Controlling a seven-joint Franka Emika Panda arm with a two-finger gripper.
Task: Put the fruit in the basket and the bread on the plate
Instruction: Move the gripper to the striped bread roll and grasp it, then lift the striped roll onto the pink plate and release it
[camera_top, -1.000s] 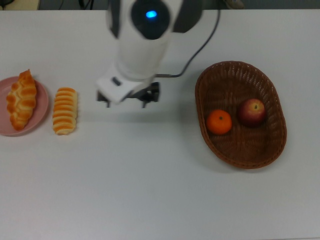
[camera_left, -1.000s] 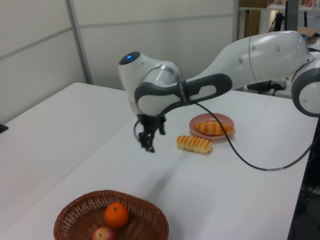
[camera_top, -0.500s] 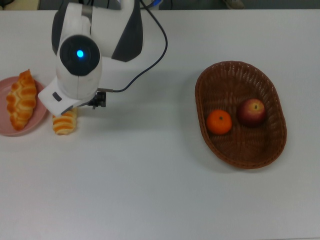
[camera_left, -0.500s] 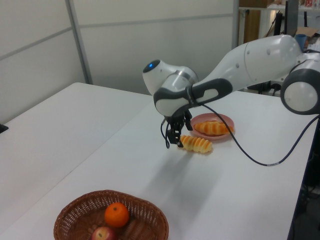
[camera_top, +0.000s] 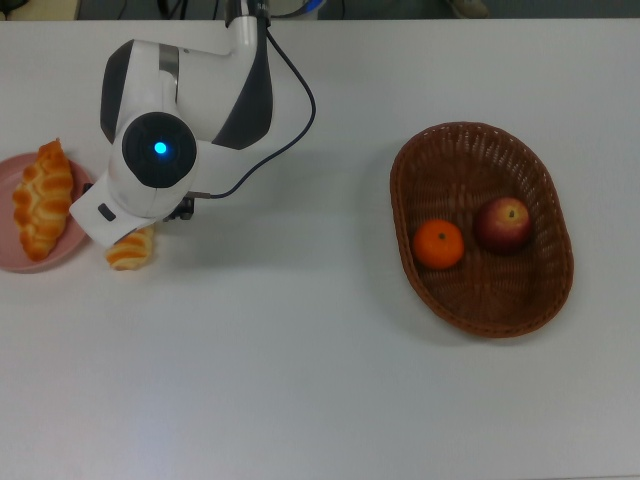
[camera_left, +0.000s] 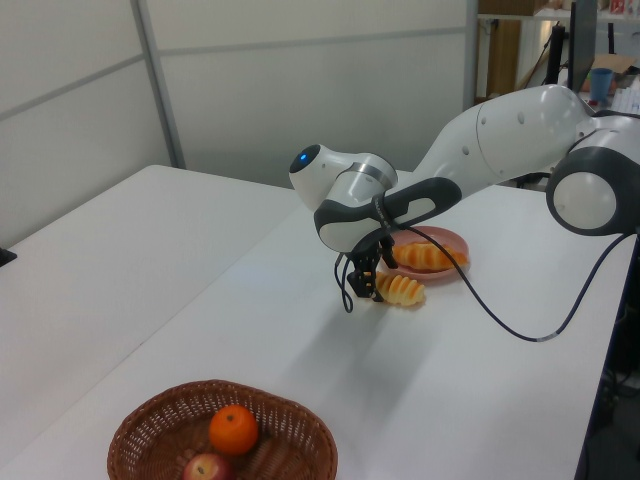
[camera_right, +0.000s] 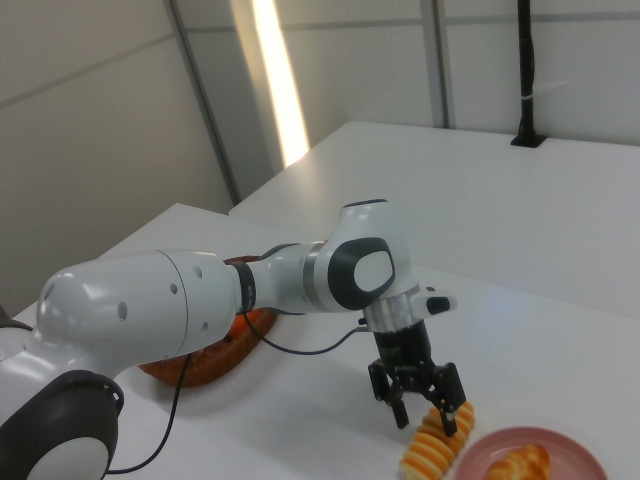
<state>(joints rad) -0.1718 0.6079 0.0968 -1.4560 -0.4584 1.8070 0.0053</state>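
The ridged bread loaf lies on the table beside the pink plate, mostly hidden under my arm in the top view. The braided bread lies on that plate. My gripper is open and hangs low over one end of the loaf, one fingertip against its top. In the left view the gripper stands at the loaf's left end. The apple and the mandarin rest inside the wicker basket.
The basket sits at the top view's right, far from the plate. A black cable runs from the arm across the table. White table lies between loaf and basket. A dark post stands on the far table in the right view.
The arm has swung from the table's middle toward the top view's left, arrived over the ridged loaf, and dropped lower onto it. Fruit, basket and plate have not moved.
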